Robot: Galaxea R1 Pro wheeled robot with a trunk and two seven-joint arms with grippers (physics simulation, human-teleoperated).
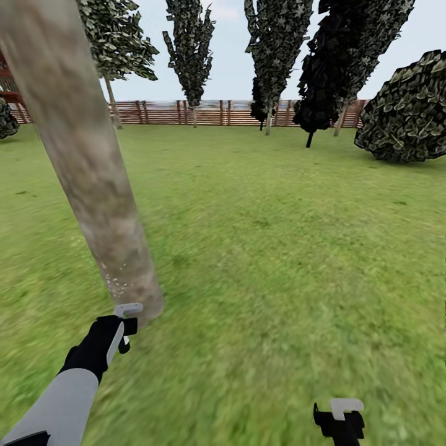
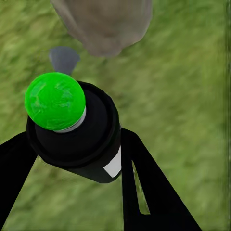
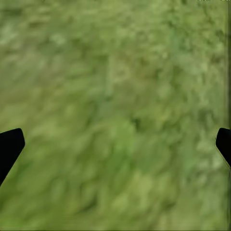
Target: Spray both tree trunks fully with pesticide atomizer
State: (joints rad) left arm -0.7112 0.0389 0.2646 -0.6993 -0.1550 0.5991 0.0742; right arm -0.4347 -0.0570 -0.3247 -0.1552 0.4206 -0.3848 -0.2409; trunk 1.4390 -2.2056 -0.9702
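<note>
Atomizer (image 2: 77,137) clamped in left gripper (image 1: 124,325), lower left of frame, green dot on cap, just beside trunk (image 1: 80,155) base. White specks on trunk near nozzle. Right gripper (image 1: 339,421) spread wide over grass (image 1: 279,260), lower right.

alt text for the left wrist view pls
The left gripper is shut on the atomizer, a black cylinder with a green ball on top, seen between its black fingers. Beyond it are blurry grass and the pale base of a tree trunk.
</note>
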